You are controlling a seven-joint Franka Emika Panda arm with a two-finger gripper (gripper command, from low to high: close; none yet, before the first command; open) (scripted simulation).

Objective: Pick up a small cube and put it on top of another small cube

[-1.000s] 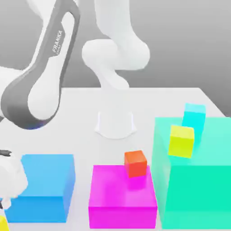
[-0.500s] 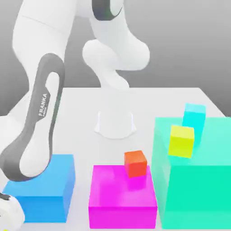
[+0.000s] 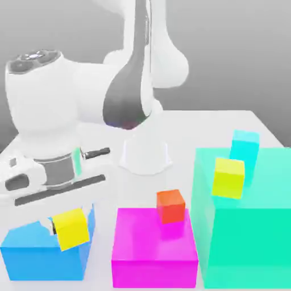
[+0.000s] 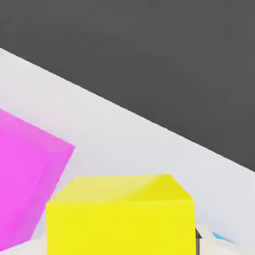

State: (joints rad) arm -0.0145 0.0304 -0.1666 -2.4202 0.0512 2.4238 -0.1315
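Note:
My gripper (image 3: 72,226) is shut on the small golden-yellow cube (image 3: 70,229), which hangs tilted just over the big blue block (image 3: 34,258) at the exterior view's lower left. In the hand view the same yellow cube (image 4: 119,219) sits close up, with a dark fingertip (image 4: 197,240) at its side. The small red-orange cube (image 3: 171,206) rests on the far right part of the magenta block (image 3: 152,250), well off to the exterior view's right of the held cube.
A big teal block (image 3: 244,238) stands at the right, carrying a lime-yellow small cube (image 3: 229,177) and a small cyan cube (image 3: 245,146). The arm's white base (image 3: 145,154) stands behind the magenta block. The magenta block (image 4: 25,174) also shows in the hand view.
The arm has swung around and the hand has risen from the lower left corner. The yellow cube came up with it and now hangs over the blue block. The other cubes stayed put.

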